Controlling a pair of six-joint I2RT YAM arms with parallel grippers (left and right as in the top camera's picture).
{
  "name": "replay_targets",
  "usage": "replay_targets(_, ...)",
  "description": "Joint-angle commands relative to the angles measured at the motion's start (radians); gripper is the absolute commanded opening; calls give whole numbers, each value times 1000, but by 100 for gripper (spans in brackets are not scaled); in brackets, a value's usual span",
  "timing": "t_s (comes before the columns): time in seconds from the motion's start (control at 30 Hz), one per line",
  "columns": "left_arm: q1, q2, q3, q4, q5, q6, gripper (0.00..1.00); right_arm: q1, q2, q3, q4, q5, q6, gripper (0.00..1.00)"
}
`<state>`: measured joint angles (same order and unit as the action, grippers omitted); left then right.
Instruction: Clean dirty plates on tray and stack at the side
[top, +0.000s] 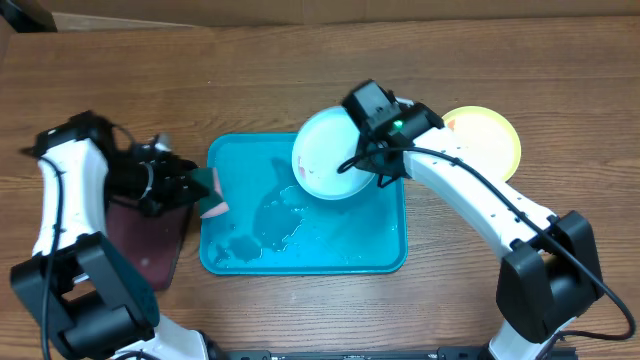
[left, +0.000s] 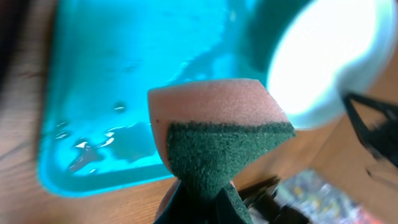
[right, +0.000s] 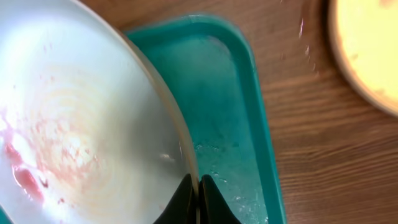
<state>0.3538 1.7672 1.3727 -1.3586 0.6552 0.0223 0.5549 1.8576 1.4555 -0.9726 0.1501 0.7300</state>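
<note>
Roughly midway: yellow plate (top: 490, 140) parked just right of tray (top: 340, 235); right claw (right: 194, 190) clamped on rim of white plate (top: 325, 150), tilted over tray's far-right corner, red smears showing; left claw (left: 211, 205) pinching sponge (left: 217, 130) at tray's left edge. Scrubbing, stacking left.

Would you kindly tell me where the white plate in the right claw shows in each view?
Overhead: white plate at centre, over the upper right corner of the tray.
Left wrist: upper right, blurred, beyond the sponge.
Right wrist: fills the left half, pink-smeared, rim pinched by the right claw.
Shared landmark: the turquoise tray.
</note>
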Motion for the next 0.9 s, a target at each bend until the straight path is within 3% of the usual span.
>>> replay_targets(0.0,-105,-7,-6,30,44,45,4,5,0,-142,120,-150,21,4)
replay_targets(0.1,-190,-7,-6,80,37,16,4,17,0,-242,238,-213,22,4)
replay_targets(0.2,-262,-7,-8,129,-31,-98,4,27,0,-294,301,-238,22,4)
replay_targets(0.67,-585,-1,-14,341,-354,-364,4,63,0,-336,343,-237,23,4)
replay_targets(0.87,-683,53,-21,412,-385,-378,4,63,0,-336,341,-237,22,4)
